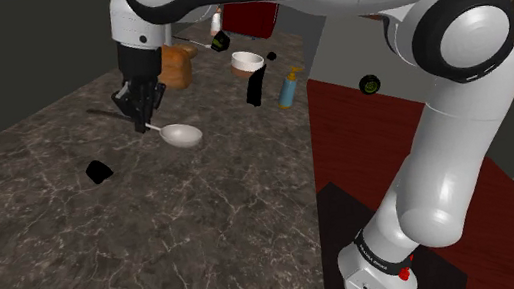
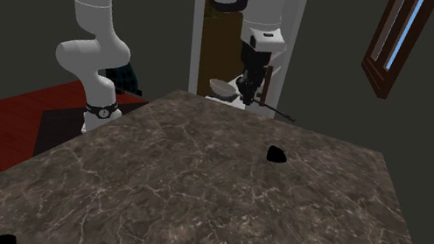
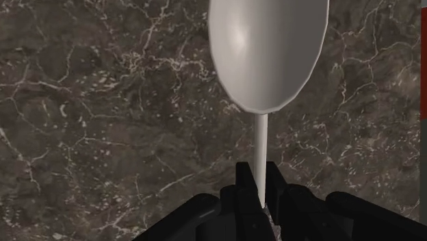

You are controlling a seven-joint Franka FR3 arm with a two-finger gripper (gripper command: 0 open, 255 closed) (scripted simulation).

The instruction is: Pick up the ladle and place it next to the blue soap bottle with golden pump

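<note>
Sticking straight out of the closed gripper [image 3: 256, 186], the ladle [image 3: 268, 55] points bowl-first.

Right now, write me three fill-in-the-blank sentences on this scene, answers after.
The black two-finger tool is shut on the pale grey ladle, clasping its thin ___.
The small object lying on the dark marbled countertop is ___ in colour.
In the shoulder view, the blue soap bottle with golden pump stands to the ___ of the ladle.
Missing words: handle; black; right.
</note>
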